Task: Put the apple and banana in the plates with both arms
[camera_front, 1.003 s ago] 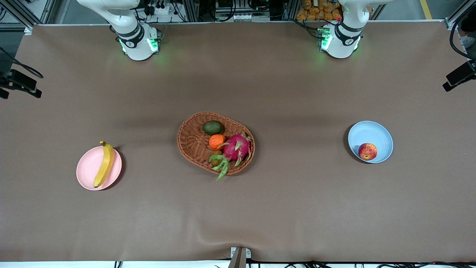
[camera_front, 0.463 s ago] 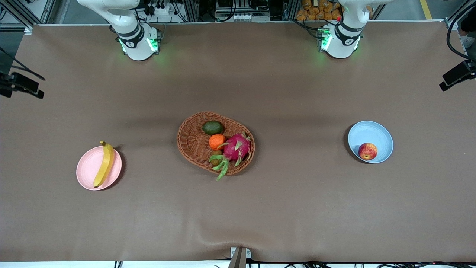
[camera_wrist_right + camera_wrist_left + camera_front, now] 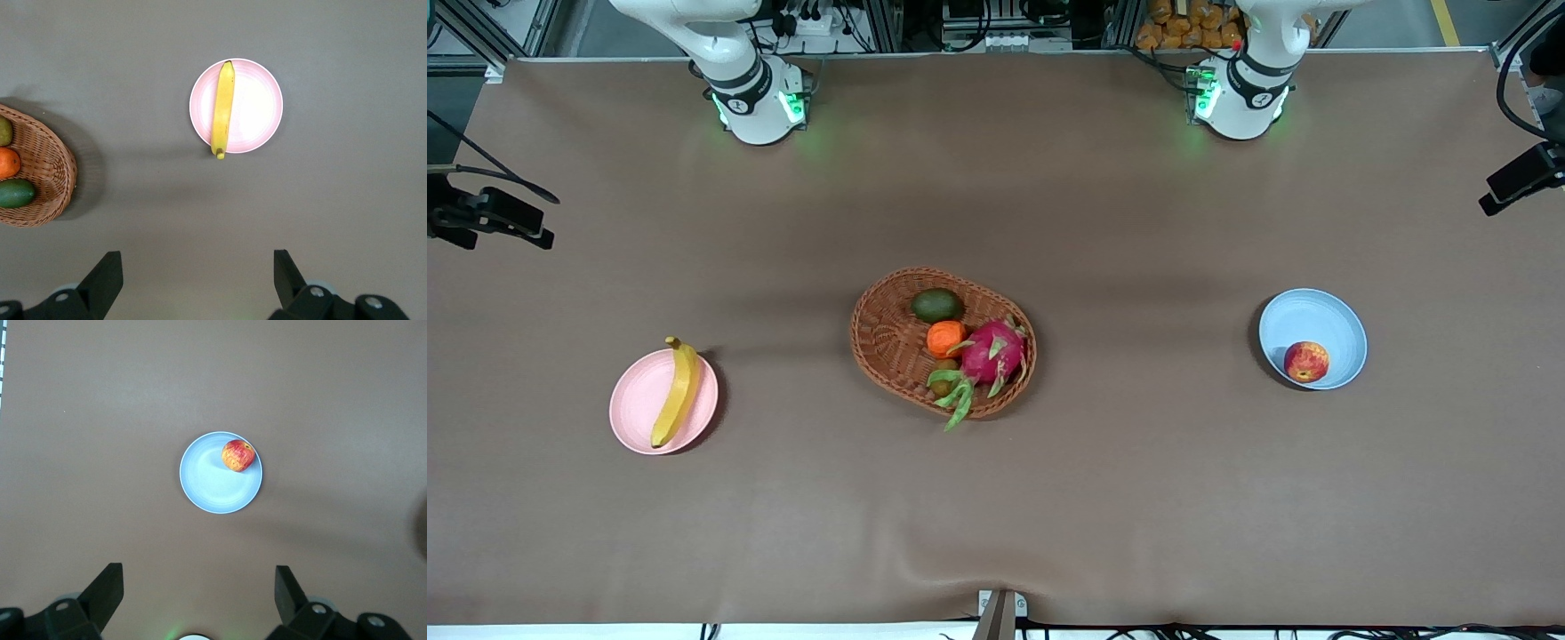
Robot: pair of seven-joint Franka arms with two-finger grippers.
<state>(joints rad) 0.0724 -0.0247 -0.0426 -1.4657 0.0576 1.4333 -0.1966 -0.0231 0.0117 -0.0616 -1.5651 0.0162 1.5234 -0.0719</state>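
Both fruits look placed already, so the step in hand is, by my reading, pulling clear, and doing it well means rising straight and keeping off the plates. The left claw (image 3: 198,603) hangs high over the bench (image 3: 1138,498) with its fingers spread and empty; in its wrist view the blue plate (image 3: 207,487) sits well ahead of the fingertips, the apple (image 3: 238,455) resting inside against the rim. The right claw (image 3: 193,283) is likewise spread and holding nothing, high up and well short of the pink plate (image 3: 257,110), where the banana (image 3: 221,107) lies along one side with its stem end overhanging the rim. The wicker basket (image 3: 889,342) shows at the edge of the right wrist view, well apart from the pink plate. Against the earlier front frames, fruits, plates and basket lie unchanged; only the dark hardware at the view's edges has shifted slightly.
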